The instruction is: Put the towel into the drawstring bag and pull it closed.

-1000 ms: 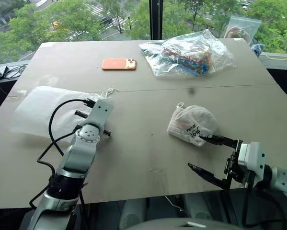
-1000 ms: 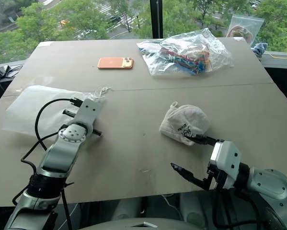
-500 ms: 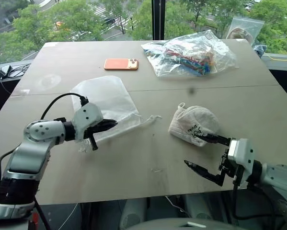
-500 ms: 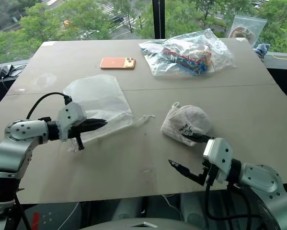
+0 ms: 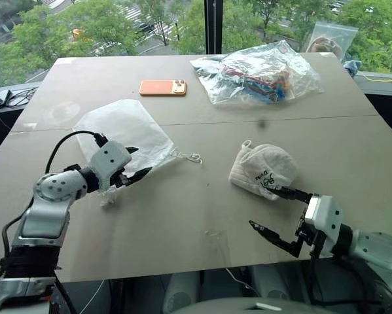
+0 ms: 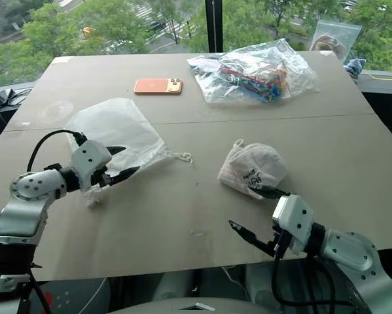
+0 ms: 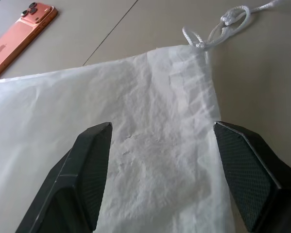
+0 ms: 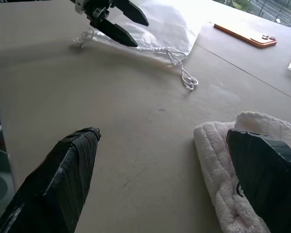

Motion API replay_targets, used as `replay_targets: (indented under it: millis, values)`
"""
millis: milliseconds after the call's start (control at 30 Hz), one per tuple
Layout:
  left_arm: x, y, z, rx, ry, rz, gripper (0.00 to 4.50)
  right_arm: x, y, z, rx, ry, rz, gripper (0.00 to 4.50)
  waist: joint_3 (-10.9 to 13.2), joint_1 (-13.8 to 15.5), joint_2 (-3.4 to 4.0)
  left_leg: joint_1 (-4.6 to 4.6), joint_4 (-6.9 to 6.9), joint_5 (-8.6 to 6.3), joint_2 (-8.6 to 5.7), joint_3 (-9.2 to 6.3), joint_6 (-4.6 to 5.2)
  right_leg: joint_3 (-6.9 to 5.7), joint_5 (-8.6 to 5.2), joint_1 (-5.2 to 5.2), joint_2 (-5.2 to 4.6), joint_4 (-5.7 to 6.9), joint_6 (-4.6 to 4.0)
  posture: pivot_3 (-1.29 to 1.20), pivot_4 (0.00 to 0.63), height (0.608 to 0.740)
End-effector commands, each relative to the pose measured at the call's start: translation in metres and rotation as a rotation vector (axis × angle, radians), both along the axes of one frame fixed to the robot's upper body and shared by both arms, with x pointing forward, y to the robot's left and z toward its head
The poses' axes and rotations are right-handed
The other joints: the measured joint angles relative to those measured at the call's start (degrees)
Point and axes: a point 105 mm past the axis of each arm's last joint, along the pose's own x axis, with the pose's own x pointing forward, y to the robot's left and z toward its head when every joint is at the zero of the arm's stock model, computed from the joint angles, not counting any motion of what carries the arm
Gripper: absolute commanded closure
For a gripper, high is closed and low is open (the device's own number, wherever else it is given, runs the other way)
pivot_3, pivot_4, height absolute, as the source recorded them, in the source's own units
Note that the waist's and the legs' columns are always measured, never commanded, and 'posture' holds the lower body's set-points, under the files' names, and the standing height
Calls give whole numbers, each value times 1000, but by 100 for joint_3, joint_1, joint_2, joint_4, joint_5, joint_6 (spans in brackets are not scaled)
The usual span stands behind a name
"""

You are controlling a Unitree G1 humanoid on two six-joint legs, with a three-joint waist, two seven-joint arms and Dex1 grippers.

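A wide grey table [image 5: 202, 216] stands before windows. The drawstring bag [image 5: 127, 127] lies flat at its left, the left gripper [image 5: 135, 165] spread apart over its near edge. The towel [image 5: 262, 169] sits right of centre, the right gripper [image 5: 279, 216] gaping beside it.

On the desk [image 5: 202, 216] the drawstring bag [image 5: 124, 127] lies flat on the left, its cord [image 5: 188, 156] trailing off its near right corner toward the middle; the towel [image 5: 264, 168] lies well apart from it on the right. Behind them, toward the window, a phone [image 5: 162, 87] lies left of centre and a plastic bag of items [image 5: 258, 72] lies to its right; another small bag [image 5: 331, 38] stands beyond the desk's far right corner. The left gripper [image 5: 135, 171] sits over the drawstring bag's near edge with its fingers [image 7: 89, 165] spread above the fabric; the right gripper [image 5: 277, 214] is at the near right of the desk, one of its parted fingers [image 8: 266, 165] just at the towel's near edge.
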Motion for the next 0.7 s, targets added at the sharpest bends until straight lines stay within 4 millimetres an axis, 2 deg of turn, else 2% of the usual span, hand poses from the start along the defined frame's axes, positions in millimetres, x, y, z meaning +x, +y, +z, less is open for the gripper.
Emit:
replay_targets:
  millis: [33,133,267,367,433,467,500,567,700]
  values:
    - [8,5,4,73,-161,107,961,-3,7,10,19,-57,9,0,-3,2,-6,0,0,0,-1,-2,0,-2,0,0,1,1,1,0,150,740]
    - [12,6,2,80,-218,164,961,-4,7,10,15,-58,6,0,-6,3,-8,0,1,0,1,-6,0,-6,1,0,2,4,0,0,150,740]
    - [20,-4,-7,95,-254,212,961,-3,5,10,4,-58,12,0,-7,16,-10,3,1,0,-1,-4,0,-4,2,2,1,6,-1,0,150,740]
    - [28,-8,-14,113,-250,246,1832,-1,3,11,1,-59,18,0,-8,21,-11,5,2,0,-4,-6,0,-6,6,4,0,9,-5,0,150,740]
    - [32,-14,-19,92,-229,243,2664,0,2,11,-2,-58,21,0,-8,16,-11,8,2,0,-4,-5,0,-5,5,5,0,13,-5,0,150,740]
    - [34,-17,-21,73,-216,239,3336,0,2,12,-6,-57,25,0,-11,22,-10,10,2,0,-4,-5,0,-5,5,5,0,15,-5,0,150,740]
    - [36,-21,-23,42,-190,233,3601,0,2,12,-11,-57,28,0,-14,31,-5,13,3,0,-5,-6,0,-5,5,7,0,20,-5,0,150,740]
    - [36,-29,-24,-85,-110,212,4468,2,1,12,-17,-56,22,0,-19,52,2,17,3,0,-10,-5,0,-4,2,10,-4,25,-1,0,150,740]
    - [24,-48,-19,-623,285,135,4468,10,-3,25,24,-99,-26,0,-19,48,-1,20,10,0,-18,-5,0,-1,1,15,-9,32,0,0,150,740]
